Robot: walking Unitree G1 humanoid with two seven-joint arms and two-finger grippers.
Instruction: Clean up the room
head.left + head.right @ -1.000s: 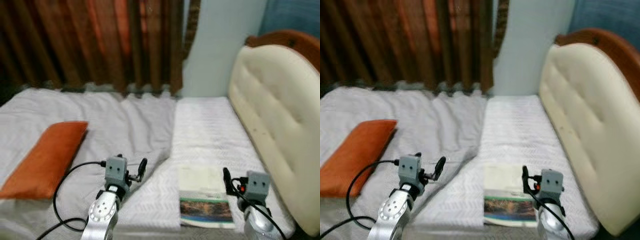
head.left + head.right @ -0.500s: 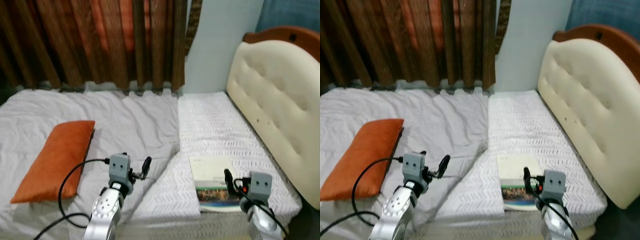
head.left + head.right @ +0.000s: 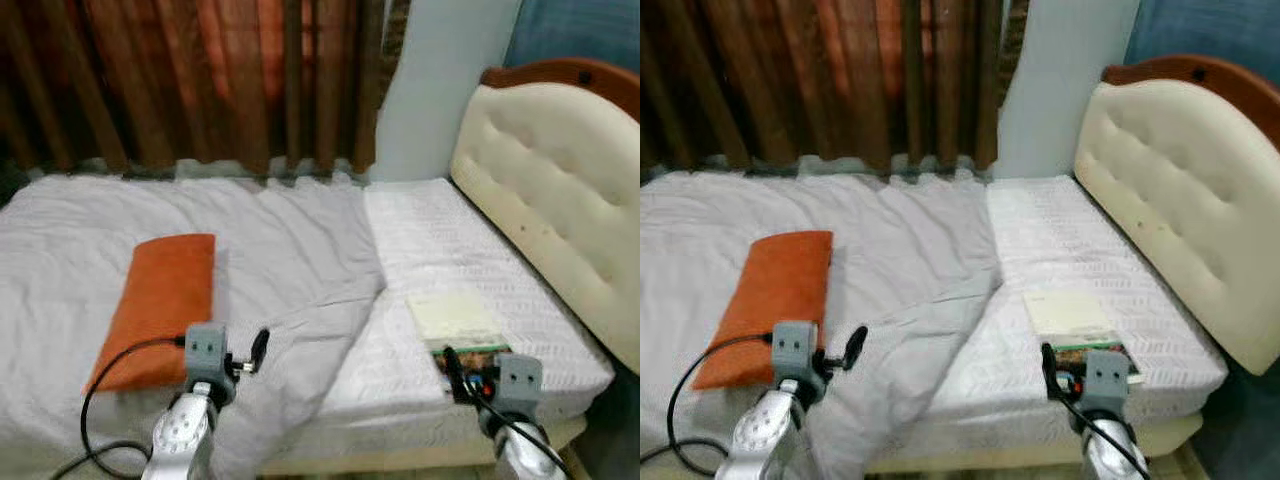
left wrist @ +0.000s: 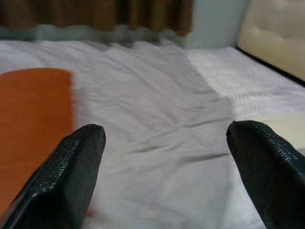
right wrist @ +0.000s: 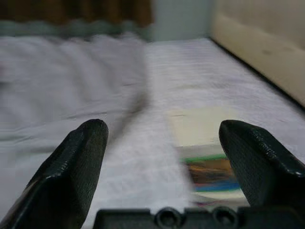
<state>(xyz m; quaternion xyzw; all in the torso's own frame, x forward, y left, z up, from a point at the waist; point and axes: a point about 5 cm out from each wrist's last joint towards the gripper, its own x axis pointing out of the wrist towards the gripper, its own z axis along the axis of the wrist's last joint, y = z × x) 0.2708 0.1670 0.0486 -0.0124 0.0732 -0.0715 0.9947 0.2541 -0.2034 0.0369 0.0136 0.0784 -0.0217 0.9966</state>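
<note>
The book lies flat on the mattress just ahead of the right gripper, whose fingers are spread empty, probably lining up. The left gripper, also spread, hovers beside the orange pillow.

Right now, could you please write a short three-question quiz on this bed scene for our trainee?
1. True or false: the book lies on the orange pillow.
2. Which gripper is nearer the book? A) left gripper B) right gripper
3. Fill in: the padded cream ____ stands at the bed's right end.

Key:
1. False; it lies on the bare mattress, apart from the pillow.
2. B; both grippers are open, holding nothing.
3. headboard
</note>
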